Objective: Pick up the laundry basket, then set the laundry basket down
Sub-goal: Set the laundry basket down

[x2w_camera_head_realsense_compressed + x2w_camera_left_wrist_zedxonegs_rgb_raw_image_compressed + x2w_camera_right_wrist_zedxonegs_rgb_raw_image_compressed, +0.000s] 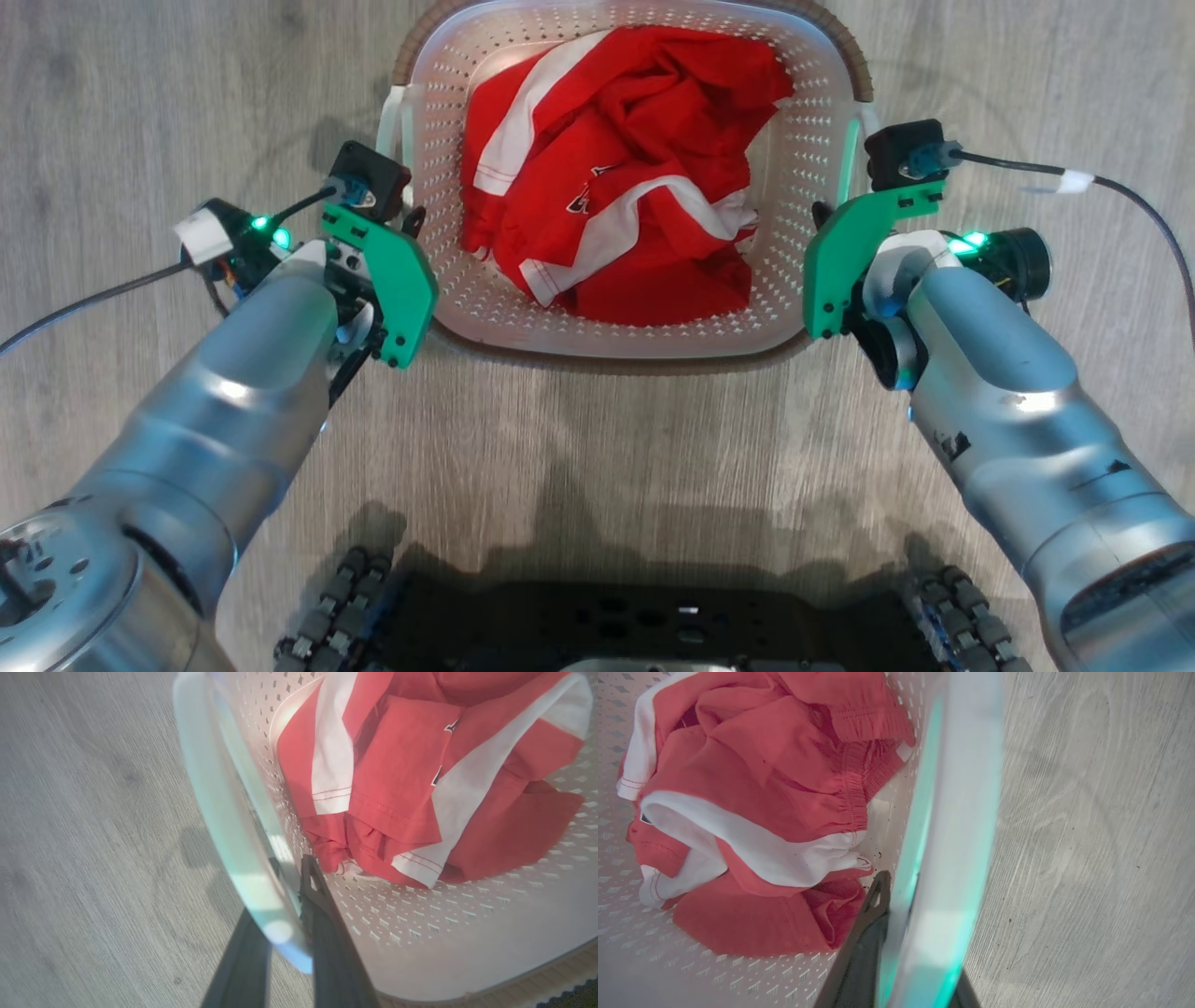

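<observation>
**Both claws on the handles: release comes next**

Nearest you, the robot's dark base sits at the bottom of the head view, with a strip of bare wooden floor between it and the laundry basket. No edge or corner of the floor shows to place the basket against.

You are at the set-down step, by my reading, with the grasp made and the release about to follow. I cannot tell whether the basket rests on the floor or hangs just above it.

The left claw is narrowed onto the left handle, with one finger outside the white band and the other inside against the perforated wall. The right claw pinches the right handle the same way, with one finger inside and one outside. Neither has room to close much further, so each holds the basket by a thin plastic strip.

Your next move calls for both arms to finish the set-down together at an even rate, then let go. If one leads, the basket is likely to tilt and the handle could slip through the fingers.

Farther in, a crumpled red and white garment lies in the basket. It should add little weight.
</observation>
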Robot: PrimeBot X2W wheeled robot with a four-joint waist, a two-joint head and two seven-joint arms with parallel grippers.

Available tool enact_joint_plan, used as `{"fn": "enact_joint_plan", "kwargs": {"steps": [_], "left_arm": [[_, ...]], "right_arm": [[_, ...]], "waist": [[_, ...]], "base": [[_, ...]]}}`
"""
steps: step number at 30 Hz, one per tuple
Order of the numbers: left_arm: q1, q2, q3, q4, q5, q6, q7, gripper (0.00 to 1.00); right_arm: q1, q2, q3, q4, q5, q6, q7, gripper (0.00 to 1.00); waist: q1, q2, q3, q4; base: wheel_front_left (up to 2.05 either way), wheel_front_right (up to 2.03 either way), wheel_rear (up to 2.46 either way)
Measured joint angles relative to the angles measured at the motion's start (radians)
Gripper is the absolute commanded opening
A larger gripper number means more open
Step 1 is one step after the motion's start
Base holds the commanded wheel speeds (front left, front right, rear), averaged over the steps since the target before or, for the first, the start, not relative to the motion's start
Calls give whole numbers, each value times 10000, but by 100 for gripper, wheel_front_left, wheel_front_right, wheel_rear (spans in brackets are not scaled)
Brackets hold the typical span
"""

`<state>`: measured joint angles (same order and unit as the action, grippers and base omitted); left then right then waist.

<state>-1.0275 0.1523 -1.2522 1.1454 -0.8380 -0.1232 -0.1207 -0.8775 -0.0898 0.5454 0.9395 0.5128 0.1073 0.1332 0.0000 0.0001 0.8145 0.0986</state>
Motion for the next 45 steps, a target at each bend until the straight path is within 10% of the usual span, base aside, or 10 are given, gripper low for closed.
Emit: {"fn": "enact_joint_plan", "kwargs": {"steps": [37, 38, 39, 40, 45], "left_arm": [[-530, -370, -265, 525, -537, -2, -391, 10], [-541, -403, -274, 581, -533, -2, -407, 31], [-562, -420, -309, 637, -491, -12, -466, 49], [-569, -447, -324, 675, -493, -12, -493, 100], [-578, -644, -330, 880, -556, -12, -493, 100]], "right_arm": [[-1258, 46, 1152, 1781, 1469, 90, -1260, 0], [-1280, 48, 1191, 1802, 1511, 90, -1246, 14], [-1315, 42, 1260, 1848, 1521, 90, -1246, 49], [-1356, 59, 1327, 1935, 1524, 92, -1248, 100], [-1395, 157, 1469, 2054, 1584, 167, -1248, 100]], "waist": [[-1, 0, 883, 256], [-1, 0, 867, 253], [0, 0, 851, 247], [0, 0, 840, 238], [1, -1, 816, 225]], "base": [[0, 0, 0], [0, 0, 0], [0, 0, 0], [0, 0, 0], [0, 0, 0]]}}
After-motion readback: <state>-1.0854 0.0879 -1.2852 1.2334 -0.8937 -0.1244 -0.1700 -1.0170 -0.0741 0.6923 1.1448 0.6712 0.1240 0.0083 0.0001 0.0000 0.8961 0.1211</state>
